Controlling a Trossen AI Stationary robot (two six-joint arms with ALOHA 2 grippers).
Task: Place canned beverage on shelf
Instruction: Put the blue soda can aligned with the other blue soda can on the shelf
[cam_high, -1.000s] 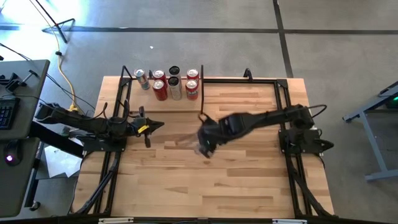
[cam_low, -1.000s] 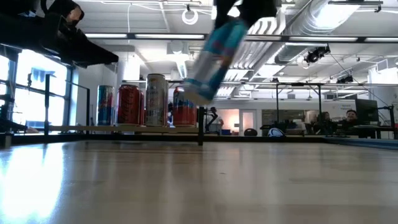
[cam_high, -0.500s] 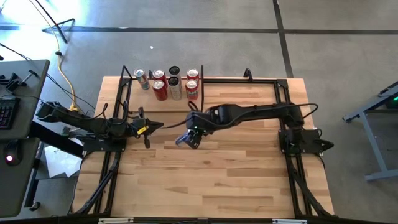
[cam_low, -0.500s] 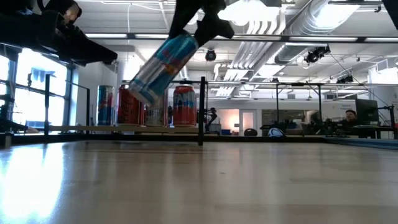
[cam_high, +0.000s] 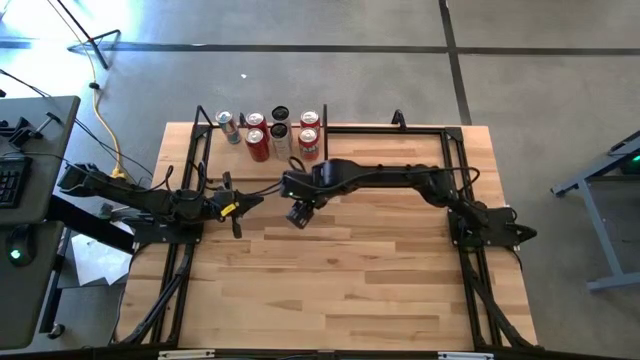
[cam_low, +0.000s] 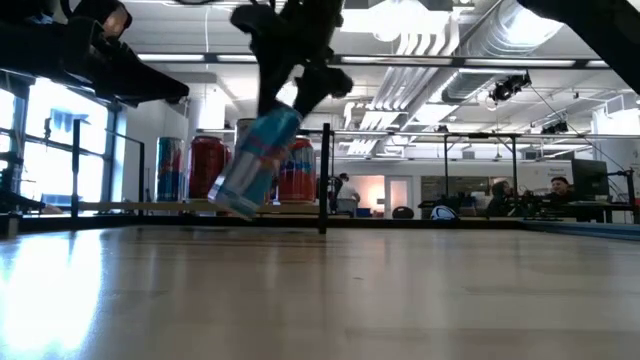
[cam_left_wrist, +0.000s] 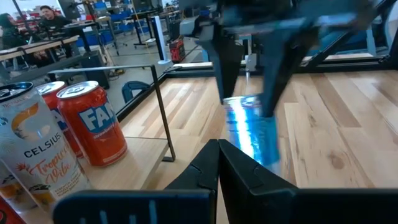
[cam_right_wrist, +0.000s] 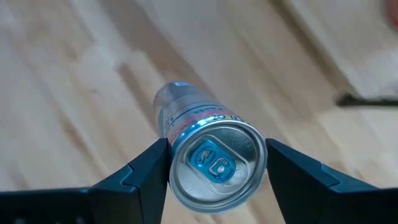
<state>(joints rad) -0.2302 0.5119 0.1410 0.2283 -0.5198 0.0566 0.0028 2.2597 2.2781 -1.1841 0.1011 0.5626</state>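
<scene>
Right claw (cam_right_wrist: 214, 165): clamped on the blue can (cam_right_wrist: 208, 149) near its top end, one finger on each side. Can is held tilted above the worktop (cam_high: 350, 270), clear of it in the low view, just in front of the shelf (cam_high: 262, 165). Can lettering is blurred and not readable; its lower end is partly cut off by the left arm's fingers in the left wrist view.

Left claw (cam_high: 245, 203): fingers seen together, hovering at the worktop's left side, pointed toward the held can.

On the shelf, further back: orange can (cam_left_wrist: 93, 123) reading "FAN", rest turned away; white can (cam_left_wrist: 37, 152) reading "CELSIUS". Remaining cans are overlapped and not legible.
</scene>
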